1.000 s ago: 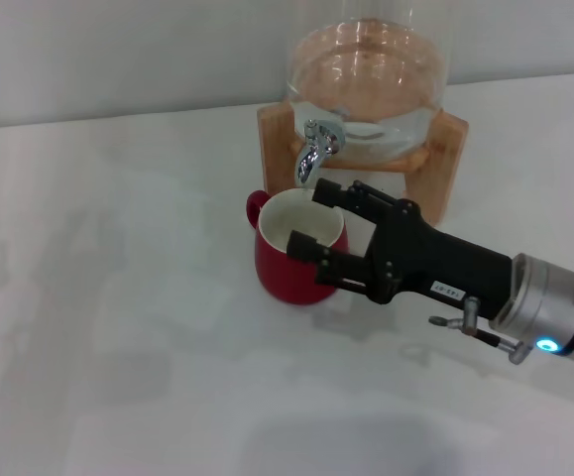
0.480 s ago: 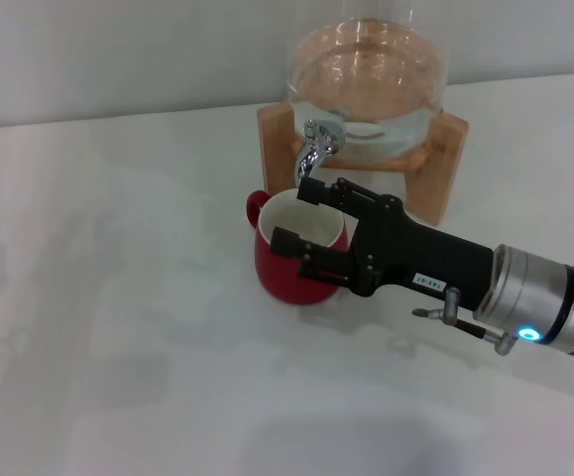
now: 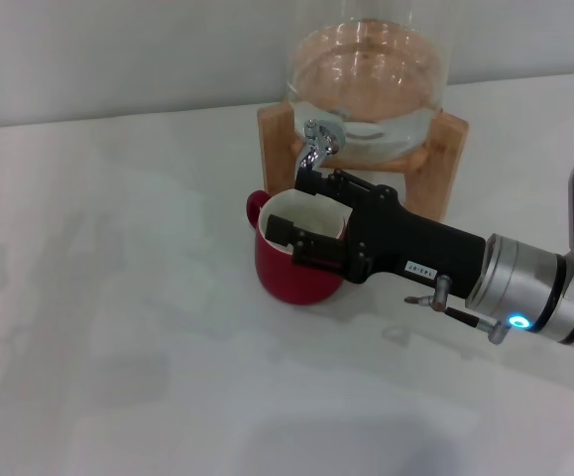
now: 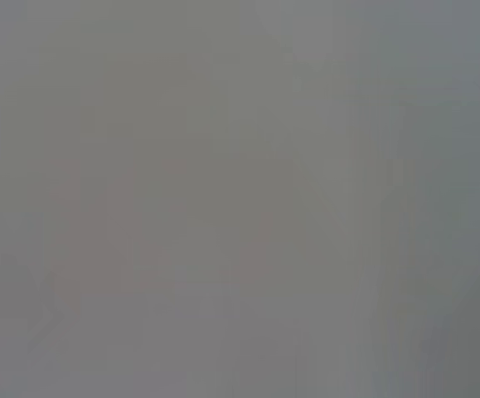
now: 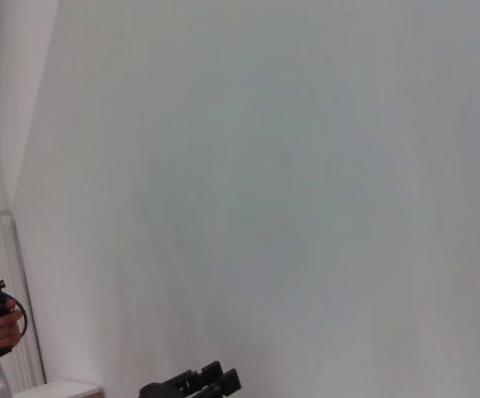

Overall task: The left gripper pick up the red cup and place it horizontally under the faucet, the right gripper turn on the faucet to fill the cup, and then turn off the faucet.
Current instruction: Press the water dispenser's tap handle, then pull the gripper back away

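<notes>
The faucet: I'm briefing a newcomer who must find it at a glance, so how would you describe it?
Start at the glass dispenser on its wooden stand at the table's far edge. The faucet juts from its lower front, directly above the red cup. It is the only shiny chrome piece, its spout curving down.

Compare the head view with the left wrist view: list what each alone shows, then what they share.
Head view only: the red cup standing under the faucet, the right gripper open just below the faucet and over the cup's rim, and the glass dispenser on its wooden stand. Left wrist view only: a blank grey field. Shared: nothing identifiable; the left gripper appears in neither.
</notes>
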{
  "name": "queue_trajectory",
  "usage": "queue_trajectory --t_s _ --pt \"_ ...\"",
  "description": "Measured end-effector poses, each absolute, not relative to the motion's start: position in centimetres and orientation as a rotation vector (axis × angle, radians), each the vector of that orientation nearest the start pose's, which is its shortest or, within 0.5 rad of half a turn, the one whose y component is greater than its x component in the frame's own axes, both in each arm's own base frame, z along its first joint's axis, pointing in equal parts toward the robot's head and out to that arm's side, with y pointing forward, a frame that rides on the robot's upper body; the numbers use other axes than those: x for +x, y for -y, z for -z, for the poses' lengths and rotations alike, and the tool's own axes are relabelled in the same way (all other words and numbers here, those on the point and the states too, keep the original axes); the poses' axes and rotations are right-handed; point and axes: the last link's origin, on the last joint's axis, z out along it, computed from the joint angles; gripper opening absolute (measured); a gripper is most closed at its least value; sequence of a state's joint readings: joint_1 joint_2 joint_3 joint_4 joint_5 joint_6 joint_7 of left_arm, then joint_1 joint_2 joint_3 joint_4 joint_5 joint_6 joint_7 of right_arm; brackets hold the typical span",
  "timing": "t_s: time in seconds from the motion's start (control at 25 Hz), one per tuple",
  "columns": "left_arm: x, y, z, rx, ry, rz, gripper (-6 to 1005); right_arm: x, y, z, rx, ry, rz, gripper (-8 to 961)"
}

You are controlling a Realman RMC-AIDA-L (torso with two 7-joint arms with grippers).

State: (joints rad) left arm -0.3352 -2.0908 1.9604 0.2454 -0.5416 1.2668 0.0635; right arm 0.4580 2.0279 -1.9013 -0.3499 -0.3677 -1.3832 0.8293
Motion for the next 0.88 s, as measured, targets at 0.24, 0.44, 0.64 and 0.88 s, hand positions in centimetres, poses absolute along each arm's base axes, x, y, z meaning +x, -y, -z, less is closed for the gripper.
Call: queue_trajectory --t_s 0.24,0.44,0.64,0.88 --pt "-32.43 -31.39 -0.41 -1.511 0.306 0.629 422 22.61 -31.31 5.30 -2.356 -0.496 -1.245 826" --pt "-32.33 -31.47 -0.29 -1.519 0.305 0.630 422 22.62 -31.52 5.14 -2.349 -0.495 -1.243 826" --pt "-32.33 -31.53 -0.30 -1.520 0.304 0.628 422 22.66 -31.74 4.87 -2.333 -0.492 -1.245 826" --pt "-32.34 -31.55 -0.32 -1.521 0.304 0.626 422 22.73 -31.73 4.82 -2.331 -0.490 -1.243 826"
